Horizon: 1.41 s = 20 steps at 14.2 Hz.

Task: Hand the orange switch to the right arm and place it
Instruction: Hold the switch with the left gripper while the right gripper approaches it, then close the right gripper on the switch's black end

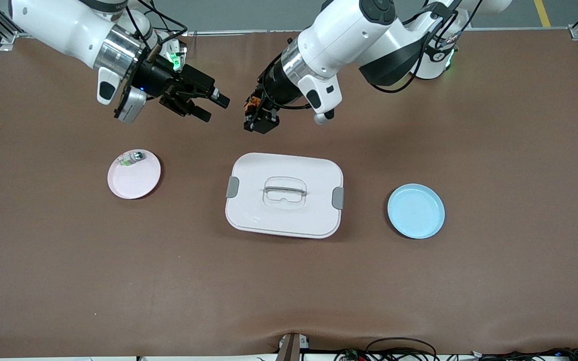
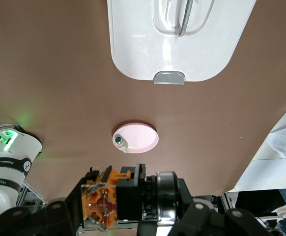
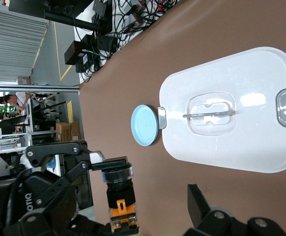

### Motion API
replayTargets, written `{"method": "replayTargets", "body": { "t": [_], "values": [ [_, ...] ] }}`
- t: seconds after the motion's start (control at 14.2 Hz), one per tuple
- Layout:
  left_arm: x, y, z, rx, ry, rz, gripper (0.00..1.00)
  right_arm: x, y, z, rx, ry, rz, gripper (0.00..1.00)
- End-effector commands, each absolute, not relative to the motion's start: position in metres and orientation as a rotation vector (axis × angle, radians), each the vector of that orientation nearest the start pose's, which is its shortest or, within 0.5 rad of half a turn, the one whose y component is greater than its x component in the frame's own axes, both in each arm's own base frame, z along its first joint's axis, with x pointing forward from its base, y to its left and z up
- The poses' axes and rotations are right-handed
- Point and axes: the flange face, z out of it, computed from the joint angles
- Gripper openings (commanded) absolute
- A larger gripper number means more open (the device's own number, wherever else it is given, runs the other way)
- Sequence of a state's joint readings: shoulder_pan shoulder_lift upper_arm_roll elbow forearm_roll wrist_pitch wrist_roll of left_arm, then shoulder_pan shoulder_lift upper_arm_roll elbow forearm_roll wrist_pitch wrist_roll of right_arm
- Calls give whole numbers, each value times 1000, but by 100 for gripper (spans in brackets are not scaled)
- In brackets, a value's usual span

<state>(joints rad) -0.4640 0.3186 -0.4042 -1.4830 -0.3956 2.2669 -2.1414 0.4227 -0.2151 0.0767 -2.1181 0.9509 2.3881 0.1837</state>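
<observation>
In the front view, the orange switch (image 1: 253,106) is pinched in the left gripper (image 1: 258,118), raised over bare table. The right gripper (image 1: 207,106) is held beside it, fingers spread, touching nothing. A white lidded box (image 1: 284,194) lies between a pink plate (image 1: 134,174) and a blue plate (image 1: 416,210).

In the left wrist view, the switch (image 2: 108,199) is seen clamped, and a small green-and-clear part (image 2: 120,143) rests on the pink plate (image 2: 140,137).

In the right wrist view, the switch (image 3: 119,194) is shown in the left gripper's fingers.
</observation>
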Motion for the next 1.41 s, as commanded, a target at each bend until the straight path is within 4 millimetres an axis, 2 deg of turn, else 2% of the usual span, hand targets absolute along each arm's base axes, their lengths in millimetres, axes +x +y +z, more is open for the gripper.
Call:
{"method": "replayTargets", "body": {
  "t": [0.0, 0.14, 0.56, 0.85, 1.13, 1.2, 1.34],
  "values": [
    [471, -506, 570, 1857, 1768, -570, 28, 448, 298, 535, -2260, 271, -255, 100],
    [471, -505, 572, 1855, 1767, -568, 28, 444, 320, 520, -2267, 266, -274, 100],
    [471, -505, 572, 1856, 1768, -568, 28, 444, 331, 513, -2266, 307, -221, 100],
    [472, -504, 571, 1855, 1770, -567, 28, 446, 334, 518, -2249, 347, -203, 99],
    [472, -503, 568, 1858, 1776, -568, 28, 454, 344, 526, -2227, 374, -181, 48],
    [472, -503, 568, 1858, 1776, -568, 28, 455, 347, 526, -2228, 372, -167, 31],
    [472, -503, 569, 1857, 1775, -568, 29, 456, 351, 530, -2216, 405, -129, 20]
  ]
}}
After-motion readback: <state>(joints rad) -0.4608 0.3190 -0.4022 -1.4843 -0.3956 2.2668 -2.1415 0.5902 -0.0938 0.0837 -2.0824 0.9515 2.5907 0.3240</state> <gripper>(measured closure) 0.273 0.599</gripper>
